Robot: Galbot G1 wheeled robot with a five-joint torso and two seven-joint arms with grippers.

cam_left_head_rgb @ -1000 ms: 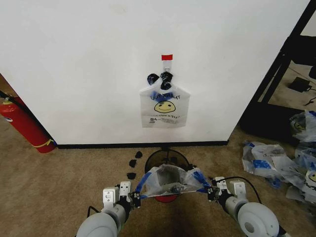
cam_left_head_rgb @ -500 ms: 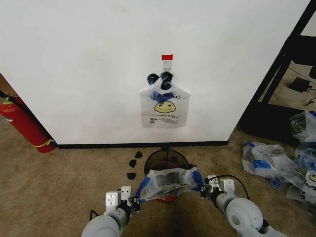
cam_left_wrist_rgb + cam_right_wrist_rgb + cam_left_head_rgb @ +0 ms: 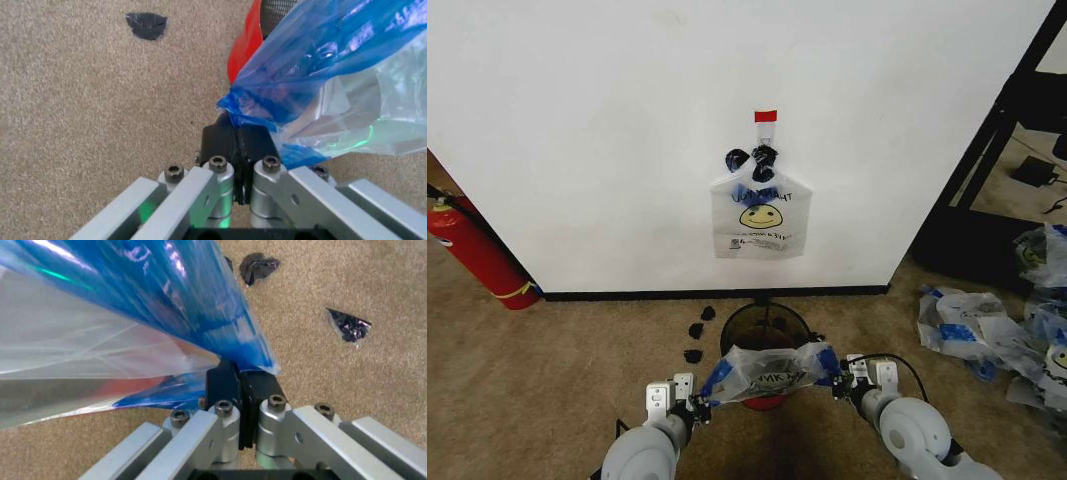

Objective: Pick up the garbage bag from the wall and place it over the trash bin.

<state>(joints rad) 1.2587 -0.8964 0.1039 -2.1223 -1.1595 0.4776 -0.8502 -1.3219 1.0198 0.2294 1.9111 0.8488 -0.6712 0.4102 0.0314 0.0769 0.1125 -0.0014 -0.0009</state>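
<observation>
The garbage bag, thin whitish plastic with blue-taped handles, hangs stretched between my two grippers, over the near rim of the trash bin. The bin is round black wire mesh with a red base. My left gripper is shut on the bag's left blue handle. In the left wrist view this gripper pinches the blue tape, with the bag and the bin's red base just beyond. My right gripper is shut on the other handle. The right wrist view has that gripper clamped on the bag's blue tape.
Another smiley bag hangs on the white wall from a white hook. A red fire extinguisher leans at the left. Bunched white-and-blue bags lie at the right beside a black frame. Black scraps dot the carpet.
My right gripper has shifted inward and both arms have moved down slightly. The bag's mouth, open a second ago, now looks flatter and sits lower against the bin.
</observation>
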